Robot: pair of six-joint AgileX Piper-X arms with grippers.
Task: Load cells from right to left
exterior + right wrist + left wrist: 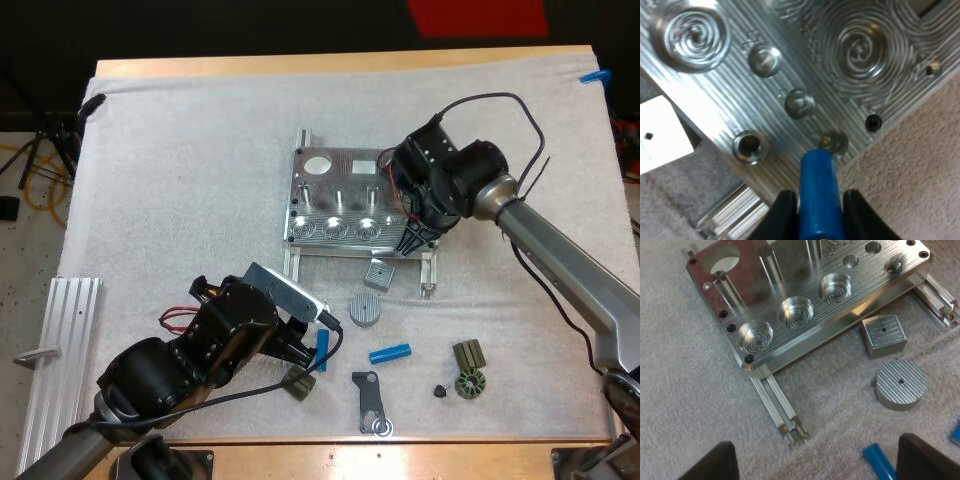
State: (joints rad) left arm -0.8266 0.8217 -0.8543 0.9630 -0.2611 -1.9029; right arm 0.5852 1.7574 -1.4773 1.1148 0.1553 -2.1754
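**Ribbed aluminium rail** (62, 345): lies at the left edge of the white mat (170, 170), well apart from the work.

**Left pincer** (308, 345): high over the near part of the mat. Its fingers (715, 462) stand wide apart and grip nothing. A spare blue cell (879, 463) lies on the mat between them, closer to one finger.

**Metal fixture** (335, 195): mid-mat, raised on two slotted rails. Three spiral-milled round pockets run along its near edge, all empty. Smaller bores sit towards its right end.

**Square metal block** (379, 274) and **round metal disc** (366, 308): on the mat just near of the fixture, clear of it.

**Loose blue cell** (390, 353): lying flat, near of the disc.

**Right pincer** (413, 238): over the fixture's near right corner, clamped from both sides on the held blue cell (816, 175). The cell's free end points at a small bore (832, 141) near the corner screw. Contact cannot be told.

**Dark stator** (469, 383): near right of the mat, idle.

**Handling note (judged):** the step in hand is seating the held cell at the rightmost position.
- Bring the cell's axis square to the bore before descending, since a tilted cell would likely catch on the rim.
- Lower it slowly and keep the grip firm.
- Part the fingers only once the cell stands unaided.
- Withdraw straight up.
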